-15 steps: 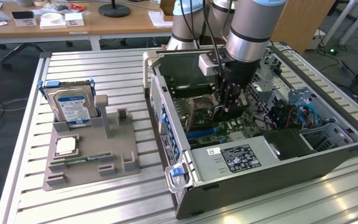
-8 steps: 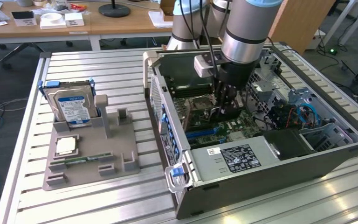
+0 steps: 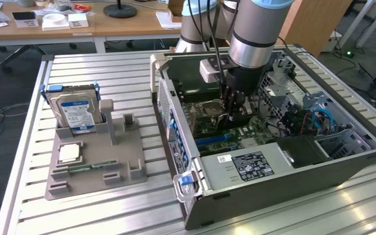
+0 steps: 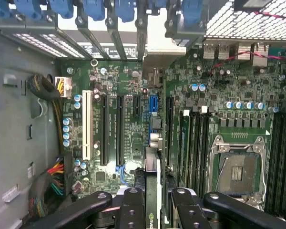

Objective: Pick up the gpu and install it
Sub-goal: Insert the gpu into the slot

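The gpu (image 4: 152,167) appears edge-on in the wrist view as a thin green and silver card, pinched between my gripper's (image 4: 152,198) black fingers (image 4: 132,205). It hangs over the green motherboard (image 4: 124,95), in line with a short blue slot (image 4: 152,102), between the long black slots and the memory slots. I cannot tell whether the card touches the board. In the exterior view my gripper (image 3: 234,115) reaches straight down into the open computer case (image 3: 273,171), and the arm hides most of the card.
Blue slot latches (image 4: 95,7) line the case's rear wall. An empty processor socket (image 4: 238,169) and cable bundles (image 4: 47,186) flank the card. A grey holder (image 3: 96,161) on the exterior view's left carries a silver hard drive (image 3: 77,112), a processor chip (image 3: 69,152) and a memory stick (image 3: 83,168).
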Motion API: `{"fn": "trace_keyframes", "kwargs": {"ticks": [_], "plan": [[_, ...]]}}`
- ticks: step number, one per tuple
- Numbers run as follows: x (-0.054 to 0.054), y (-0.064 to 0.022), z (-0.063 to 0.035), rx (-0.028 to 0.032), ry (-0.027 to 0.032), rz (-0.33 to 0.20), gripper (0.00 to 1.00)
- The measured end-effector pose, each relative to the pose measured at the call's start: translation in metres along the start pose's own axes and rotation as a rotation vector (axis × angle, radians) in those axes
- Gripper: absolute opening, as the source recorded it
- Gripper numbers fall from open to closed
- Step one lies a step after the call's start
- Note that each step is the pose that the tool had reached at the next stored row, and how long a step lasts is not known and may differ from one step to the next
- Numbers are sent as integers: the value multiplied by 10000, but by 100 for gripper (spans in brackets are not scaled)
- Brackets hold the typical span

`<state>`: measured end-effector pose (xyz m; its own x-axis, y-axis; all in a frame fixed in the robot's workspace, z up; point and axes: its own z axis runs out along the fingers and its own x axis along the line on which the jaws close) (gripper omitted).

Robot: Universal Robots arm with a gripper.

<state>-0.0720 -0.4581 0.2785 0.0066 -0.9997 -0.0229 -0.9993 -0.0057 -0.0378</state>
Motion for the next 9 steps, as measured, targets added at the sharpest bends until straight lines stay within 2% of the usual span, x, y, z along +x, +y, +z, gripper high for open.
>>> {"fn": "trace_keyframes", "kwargs": {"ticks": [9], "plan": [[3, 56, 65, 0, 0, -1, 26]]}}
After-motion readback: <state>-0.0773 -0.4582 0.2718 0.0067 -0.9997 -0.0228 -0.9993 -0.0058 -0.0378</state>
